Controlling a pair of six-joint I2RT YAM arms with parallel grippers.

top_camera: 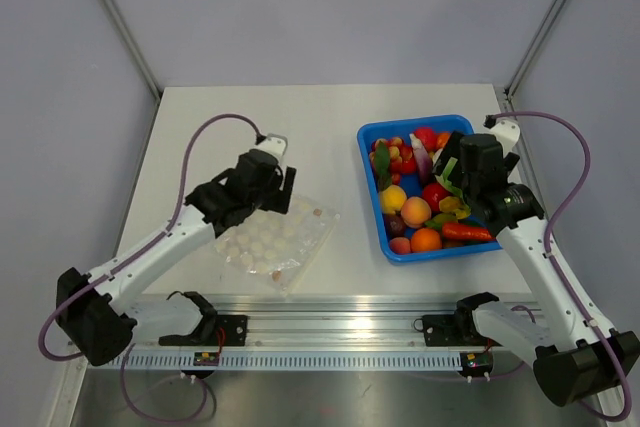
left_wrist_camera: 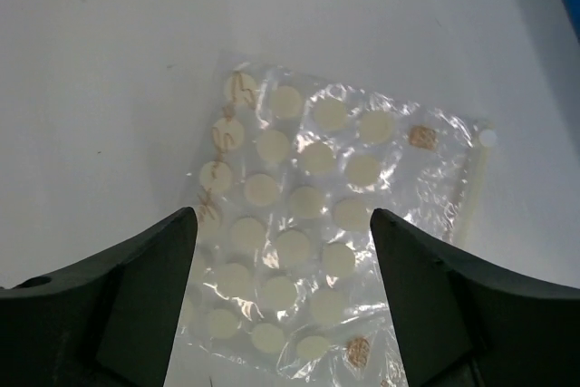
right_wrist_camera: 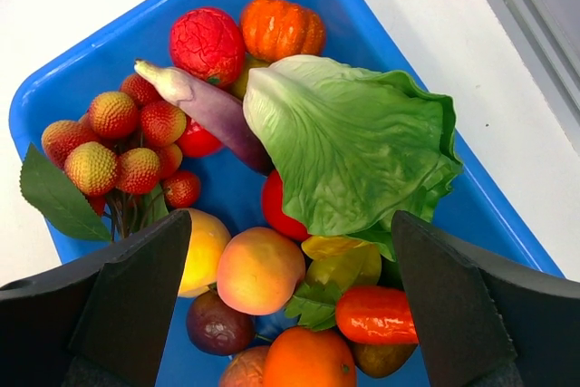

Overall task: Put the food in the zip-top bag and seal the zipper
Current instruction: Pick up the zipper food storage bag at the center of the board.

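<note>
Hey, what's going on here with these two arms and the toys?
Two robot arms are meant to pack toy food into a clear dotted bag. The left gripper hovers open over the bag, which lies flat on the table and looks empty. The right gripper hangs open above the blue tray, over the lettuce. Nothing is held yet.

There is open room on the white table top (top_camera: 230, 122) at the far left, and in the strip between the clear floppy plastic bag with white dots (left_wrist_camera: 299, 224) and the blue plastic tray (top_camera: 367, 162). The tray on the right is packed with toy food (top_camera: 415, 212). A big green plastic lettuce leaf (right_wrist_camera: 353, 142) lies on top and covers pieces under it.
</note>
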